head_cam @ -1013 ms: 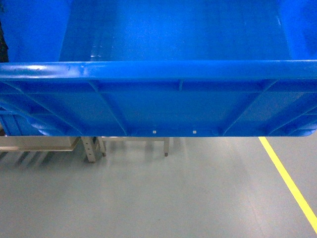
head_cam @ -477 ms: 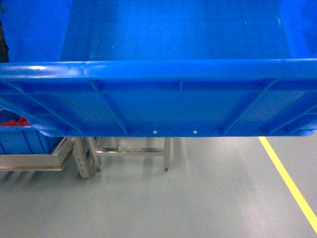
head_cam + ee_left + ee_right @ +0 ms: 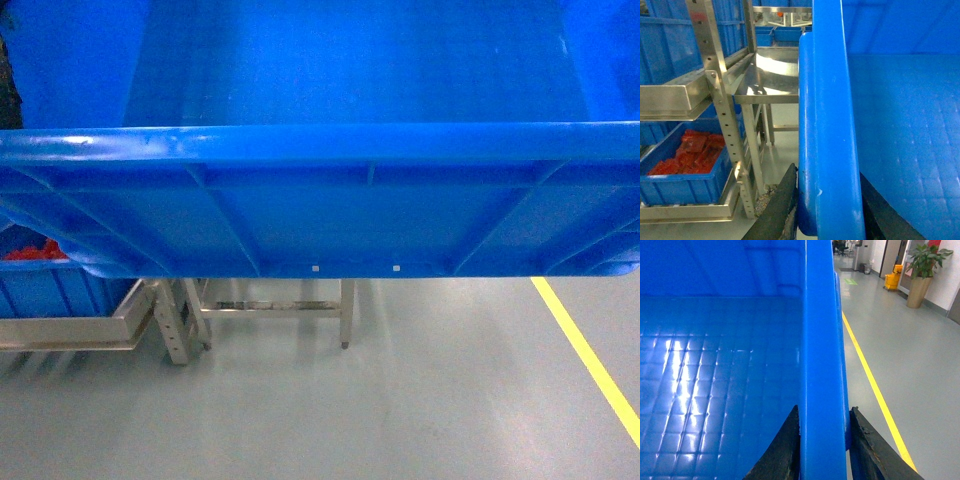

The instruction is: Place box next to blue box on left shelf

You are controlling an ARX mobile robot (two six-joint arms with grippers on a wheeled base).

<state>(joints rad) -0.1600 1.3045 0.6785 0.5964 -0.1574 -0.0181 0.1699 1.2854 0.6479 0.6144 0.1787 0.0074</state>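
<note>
The left gripper [image 3: 827, 210] is clamping the left wall of the box [image 3: 900, 130], one dark finger [image 3: 782, 205] pressing on the outside of the wall and the other sitting inside, so the rim is running straight up between them. The right gripper [image 3: 822, 450] is doing the same on the opposite wall of the box [image 3: 715, 355], its two black fingers [image 3: 782, 450] closing tight on either side of the blue rim. Both are narrowed to just the thickness of the wall.

In the head view the box [image 3: 320, 200] is filling most of the frame, hanging above the grey floor [image 3: 380, 400] with its ribbed outer wall facing the camera and its open inside showing above the rim. Nothing is lying inside it that can be seen.

Just beyond the left wall, a steel shelf [image 3: 705, 95] is standing, its upright post punched with holes. On its lower level a blue bin [image 3: 685, 170] is resting, filled with red packets [image 3: 690, 152]; the same bin is peeking out at the lower left of the head view. A bare steel shelf surface [image 3: 772, 77] is showing level with the box rim, close beside it. More blue crates [image 3: 665, 45] are stacking up behind the shelf.

To the right, a yellow line [image 3: 870, 380] is running across the floor toward a potted plant [image 3: 921, 270] far off
</note>
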